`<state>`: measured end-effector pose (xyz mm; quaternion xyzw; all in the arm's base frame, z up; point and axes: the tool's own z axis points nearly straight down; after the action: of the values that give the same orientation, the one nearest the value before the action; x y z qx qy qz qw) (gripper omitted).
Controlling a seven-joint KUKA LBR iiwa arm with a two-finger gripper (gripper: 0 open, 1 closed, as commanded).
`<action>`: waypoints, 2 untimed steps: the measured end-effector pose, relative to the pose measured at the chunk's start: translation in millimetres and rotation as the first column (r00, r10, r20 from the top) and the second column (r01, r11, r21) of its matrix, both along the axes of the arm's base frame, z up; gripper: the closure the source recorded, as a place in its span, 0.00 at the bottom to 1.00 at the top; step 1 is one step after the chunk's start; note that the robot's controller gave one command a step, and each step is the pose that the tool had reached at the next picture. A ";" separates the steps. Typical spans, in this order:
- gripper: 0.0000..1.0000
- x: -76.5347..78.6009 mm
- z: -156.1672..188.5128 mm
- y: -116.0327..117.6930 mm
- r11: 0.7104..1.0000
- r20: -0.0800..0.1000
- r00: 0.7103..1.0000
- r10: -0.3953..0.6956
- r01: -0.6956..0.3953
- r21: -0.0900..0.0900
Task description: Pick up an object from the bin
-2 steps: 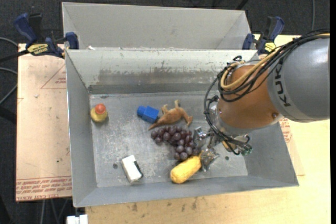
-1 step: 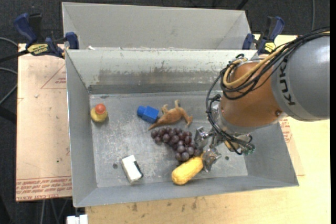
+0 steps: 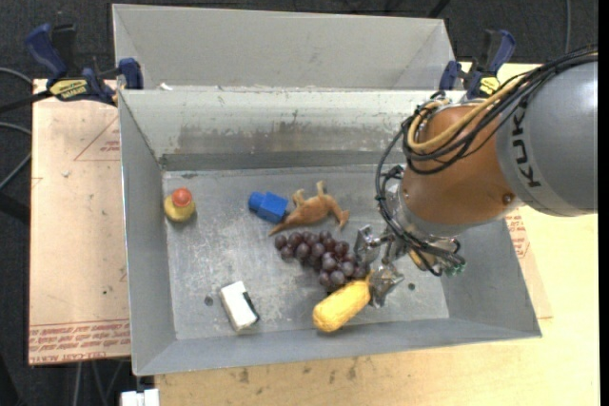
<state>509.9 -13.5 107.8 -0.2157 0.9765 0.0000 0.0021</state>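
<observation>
Yellow cob-shaped toy (image 3: 341, 306) lies near the front wall of the bin (image 3: 143, 233), right of middle, in the camera view. Its right end is just beside the gripper (image 3: 381, 276). A purple grape bunch (image 3: 317, 255) lies just behind the toy. The gripper is spread.

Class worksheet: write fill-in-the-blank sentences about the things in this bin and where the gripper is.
1. The bunch of grapes is ____ in colour.
2. The small block left of the brown toy animal is ____.
3. The gripper hangs in the bin's ____ half as viewed, beside the yellow toy fruit.
4. The lone block towards the bin's lower left corner is ____.
Missing words: purple; blue; right; white.
</observation>
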 end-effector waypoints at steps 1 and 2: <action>1.00 2.7 4.8 0.2 1.000 0.000 1.000 0.000 0.000 0.000; 1.00 2.5 8.6 0.4 1.000 -0.001 1.000 0.000 0.000 0.000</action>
<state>512.4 -13.0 116.4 -0.2158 0.9764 0.0002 0.0019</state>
